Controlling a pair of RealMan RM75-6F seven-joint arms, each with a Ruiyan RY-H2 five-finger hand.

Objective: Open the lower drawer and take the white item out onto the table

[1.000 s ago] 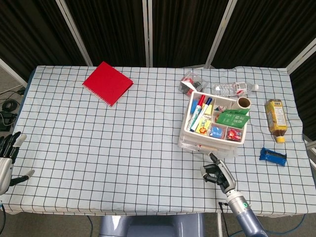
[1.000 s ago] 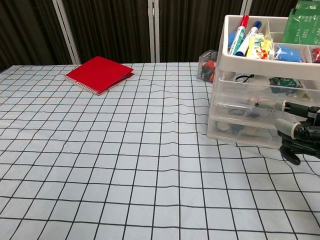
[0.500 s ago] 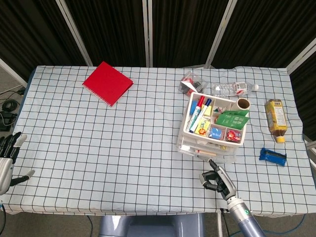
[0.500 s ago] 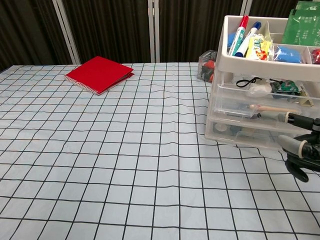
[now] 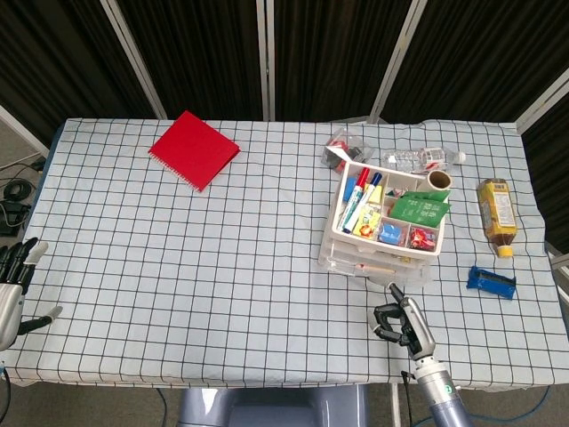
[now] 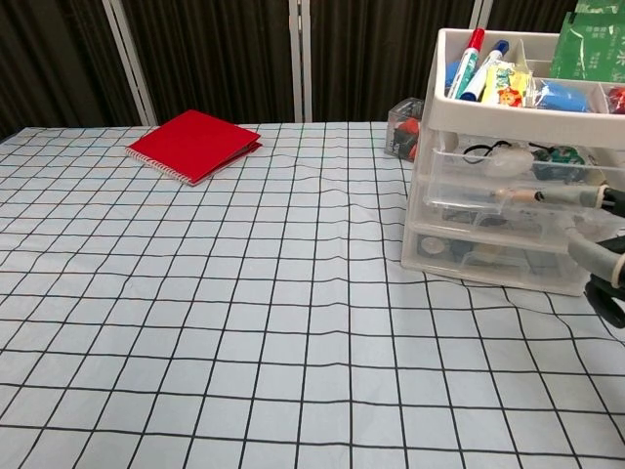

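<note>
The drawer unit (image 5: 382, 227) stands right of centre, its lower drawer (image 6: 488, 256) closed; which white item sits inside cannot be told. The right hand (image 5: 402, 322) hovers just near it, fingers curled on nothing. The left hand (image 5: 16, 289) rests released at the near-left edge. A red notebook (image 5: 193, 149) lies far left; a bottle (image 5: 496, 214) and blue packet (image 5: 491, 281) lie right.

The right hand (image 5: 400, 321) is hovering before the drawer unit (image 5: 382, 227), fingers seemingly curled empty; the left hand (image 5: 15, 285) is resting spread far leftward.
</note>
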